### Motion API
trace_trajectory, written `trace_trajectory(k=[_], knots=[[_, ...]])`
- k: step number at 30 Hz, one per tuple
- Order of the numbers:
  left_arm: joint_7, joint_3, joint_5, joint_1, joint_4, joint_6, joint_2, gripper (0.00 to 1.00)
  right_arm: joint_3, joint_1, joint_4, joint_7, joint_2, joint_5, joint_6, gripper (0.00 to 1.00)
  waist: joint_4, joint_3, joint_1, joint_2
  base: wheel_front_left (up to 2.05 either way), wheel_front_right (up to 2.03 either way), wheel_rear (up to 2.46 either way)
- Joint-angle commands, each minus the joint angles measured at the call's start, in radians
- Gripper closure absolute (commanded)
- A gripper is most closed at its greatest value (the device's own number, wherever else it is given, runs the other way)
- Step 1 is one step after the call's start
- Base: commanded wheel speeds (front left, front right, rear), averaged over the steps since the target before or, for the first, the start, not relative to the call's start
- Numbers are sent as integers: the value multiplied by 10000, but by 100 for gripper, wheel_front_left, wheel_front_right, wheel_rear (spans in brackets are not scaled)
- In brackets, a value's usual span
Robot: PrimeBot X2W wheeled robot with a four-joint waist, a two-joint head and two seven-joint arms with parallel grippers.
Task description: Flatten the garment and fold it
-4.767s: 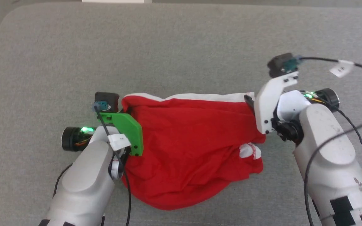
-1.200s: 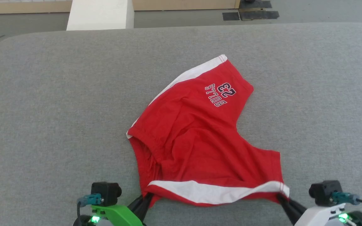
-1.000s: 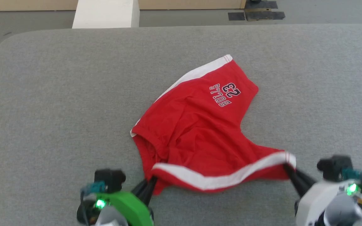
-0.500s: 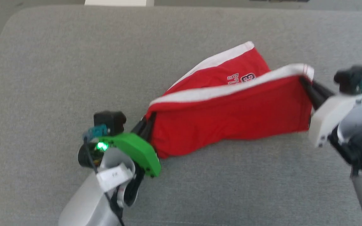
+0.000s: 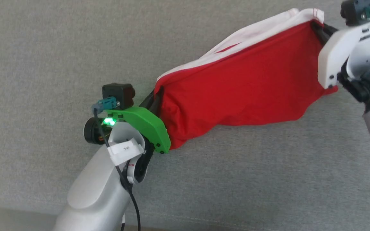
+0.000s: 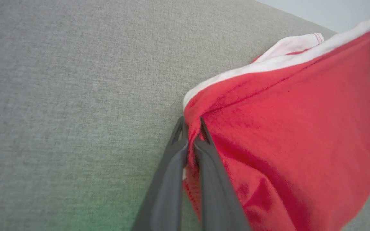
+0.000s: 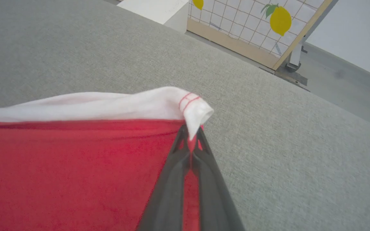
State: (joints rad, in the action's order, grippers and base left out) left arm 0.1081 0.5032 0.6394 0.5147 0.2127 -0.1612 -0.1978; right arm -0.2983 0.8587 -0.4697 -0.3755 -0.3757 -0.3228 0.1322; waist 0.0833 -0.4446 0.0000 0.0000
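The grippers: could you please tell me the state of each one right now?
Left gripper: shut on the garment, at one end of its white-trimmed edge.
Right gripper: shut on the garment, at the other end.

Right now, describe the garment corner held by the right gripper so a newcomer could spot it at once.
Over the grey padded surface, find the red garment held at both ends. Follow its white trim to the right gripper: the corner is a folded white tip with two red stitch lines, while the left gripper pinches red cloth.
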Motion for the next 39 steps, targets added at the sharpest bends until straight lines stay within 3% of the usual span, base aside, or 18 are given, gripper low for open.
trace_trajectory(k=[1, 9, 17, 18, 19, 20, 21, 27, 33, 39], knots=[[99, 42, -168, 221, 21, -72, -26, 100, -131, 380, -275, -172, -66, -153, -15, 100, 419, -501, 0, 0, 0, 0, 0], [836, 471, -201, 480, -359, -41, 18, 100, -914, 1696, -1556, -2042, -368, -705, -15, 100, 836, -943, 0, 0, 0, 0, 0], [1571, 791, 34, 447, -809, 46, 49, 100, -1045, 2287, -2104, -3644, -502, -1040, -15, 100, 1060, -1151, 0, 0, 0, 0, 0], [1558, 776, 62, 431, -855, 22, 75, 51, -995, 2299, -2086, -3660, -514, -1061, -15, 100, 1071, -1156, 0, 0, 0, 0, 0], [1520, 769, 56, 427, -893, 4, 86, 0, -950, 2290, -2064, -3621, -515, -1059, -15, 84, 1074, -1151, 0, 0, 0, 0, 0], [1460, 751, 75, 412, -932, -3, 112, 0, -915, 2251, -2035, -3555, -507, -1046, -15, 57, 1070, -1127, 0, 0, 0, 0, 0], [1426, 746, 105, 394, -954, 14, 131, 0, -857, 2205, -2023, -3452, -502, -1022, -15, 0, 1060, -1087, 0, 0, 0, 0, 0], [761, 604, 92, 215, -1170, 120, 95, 0, -614, 1601, -1861, -2632, -366, -906, -15, 0, 886, -534, 0, 0, 0, 0, 0], [-307, 356, 105, -419, -1401, 249, -43, 0, -287, 602, -1393, -1022, -215, -905, -15, 0, 700, 377, 0, 0, 0, 0, 0], [-2411, -30, -137, -1029, -1375, 619, -159, 0, 155, -518, -671, 882, -237, -1098, -15, 0, 694, 1109, 0, 0, 0, 0, 0]])
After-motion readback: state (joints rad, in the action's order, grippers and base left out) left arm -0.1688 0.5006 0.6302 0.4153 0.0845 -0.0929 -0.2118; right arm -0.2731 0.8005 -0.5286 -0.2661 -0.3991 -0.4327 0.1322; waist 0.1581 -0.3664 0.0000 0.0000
